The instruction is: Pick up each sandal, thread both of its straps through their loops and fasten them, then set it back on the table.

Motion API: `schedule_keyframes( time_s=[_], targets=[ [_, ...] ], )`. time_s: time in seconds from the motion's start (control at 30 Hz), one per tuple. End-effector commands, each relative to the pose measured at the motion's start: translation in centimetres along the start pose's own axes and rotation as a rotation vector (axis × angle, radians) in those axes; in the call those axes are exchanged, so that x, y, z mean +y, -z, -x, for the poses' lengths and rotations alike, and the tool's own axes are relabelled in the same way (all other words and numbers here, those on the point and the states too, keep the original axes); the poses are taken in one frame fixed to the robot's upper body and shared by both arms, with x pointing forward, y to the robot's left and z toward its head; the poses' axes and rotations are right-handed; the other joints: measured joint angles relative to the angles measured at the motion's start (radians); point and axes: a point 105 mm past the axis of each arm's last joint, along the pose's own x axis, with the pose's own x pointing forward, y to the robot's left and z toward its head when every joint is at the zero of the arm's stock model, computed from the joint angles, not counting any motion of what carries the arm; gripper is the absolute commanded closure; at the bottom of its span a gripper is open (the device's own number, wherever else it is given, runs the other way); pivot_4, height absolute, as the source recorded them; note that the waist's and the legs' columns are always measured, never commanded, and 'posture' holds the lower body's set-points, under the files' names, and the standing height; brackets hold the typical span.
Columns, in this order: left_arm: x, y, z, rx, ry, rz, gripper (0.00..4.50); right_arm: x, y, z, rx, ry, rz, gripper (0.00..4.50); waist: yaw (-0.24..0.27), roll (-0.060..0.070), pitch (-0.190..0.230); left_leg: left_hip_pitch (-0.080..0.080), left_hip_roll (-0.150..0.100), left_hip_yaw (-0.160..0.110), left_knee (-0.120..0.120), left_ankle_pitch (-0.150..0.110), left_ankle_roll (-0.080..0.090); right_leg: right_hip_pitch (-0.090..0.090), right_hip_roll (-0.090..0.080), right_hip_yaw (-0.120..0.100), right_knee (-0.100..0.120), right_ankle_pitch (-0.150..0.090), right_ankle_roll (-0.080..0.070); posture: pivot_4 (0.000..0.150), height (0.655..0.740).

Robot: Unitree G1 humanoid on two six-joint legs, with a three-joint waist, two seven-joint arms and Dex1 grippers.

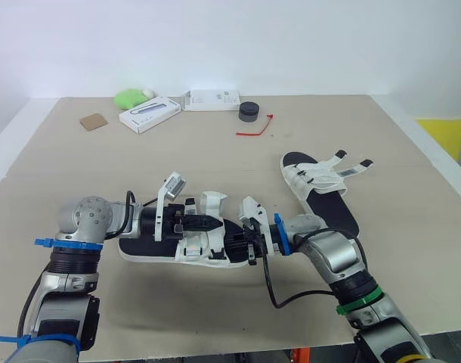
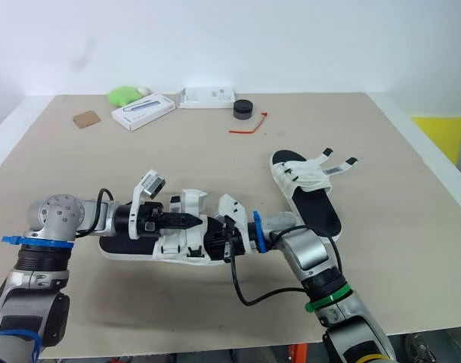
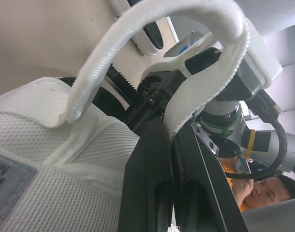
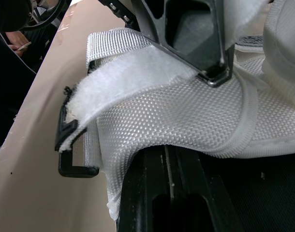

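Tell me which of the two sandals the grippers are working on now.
The near sandal, crosswise before the robot: the left gripper pinches its strap, the right gripper meets it. The far sandal lies apart, untouched.

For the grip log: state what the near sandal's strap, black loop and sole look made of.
The strap: white woven webbing, weave visible; its fuzzy face suggests hook-and-loop. The loop: black, smooth, rigid, probably plastic. The sole: matt black top, white edge, possibly foam or rubber.

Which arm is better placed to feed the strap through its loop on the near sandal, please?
Probably left: the left gripper pinches the strap, while the right gripper rests against the upper of the near sandal.
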Motion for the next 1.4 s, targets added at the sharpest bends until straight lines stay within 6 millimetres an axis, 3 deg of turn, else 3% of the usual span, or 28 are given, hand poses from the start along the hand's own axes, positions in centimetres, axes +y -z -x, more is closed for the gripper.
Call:
schedule_keyframes(
  time_s=[0.03,0.33,0.53,1.13,1.4],
  targets=[
    [-0.3,0.3,0.1,0.016,0.003,-0.033,4.44,0.4,4.0,-0.6,0.097,0.002,-0.146,4.50,0.000,0.000,0.000,0.000,0.000,0.000,0.000,0.000,0.000,0.000,0.000,0.000,0.000,0.000,0.000,0.150,0.7400],
    [0.1,-0.4,0.1,-0.016,-0.011,-0.068,4.44,0.4,4.0,-0.6,0.096,0.001,-0.146,4.50,0.000,0.000,0.000,0.000,0.000,0.000,0.000,0.000,0.000,0.000,0.000,0.000,0.000,0.000,0.000,0.150,0.7400],
    [-0.4,-2.3,-0.1,-0.086,0.025,-0.027,4.44,0.4,4.0,-0.6,0.097,0.003,-0.145,4.50,0.002,0.000,0.000,0.000,0.000,0.000,0.000,0.000,0.000,0.000,0.000,0.000,0.000,0.000,0.000,0.150,0.7400],
    [-0.6,0.2,0.2,0.004,0.035,0.048,4.44,0.4,4.1,-0.5,0.101,0.001,-0.144,4.50,0.001,0.000,0.000,0.000,0.000,0.000,0.000,0.000,0.000,0.000,0.000,0.000,0.000,0.000,0.000,0.150,0.7400],
    [0.6,0.6,-0.2,-0.004,-0.025,0.099,4.44,0.4,4.0,-0.6,0.101,0.001,-0.143,4.50,0.001,0.000,0.000,0.000,0.000,0.000,0.000,0.000,0.000,0.000,0.000,0.000,0.000,0.000,0.000,0.150,0.7400]
  ],
)
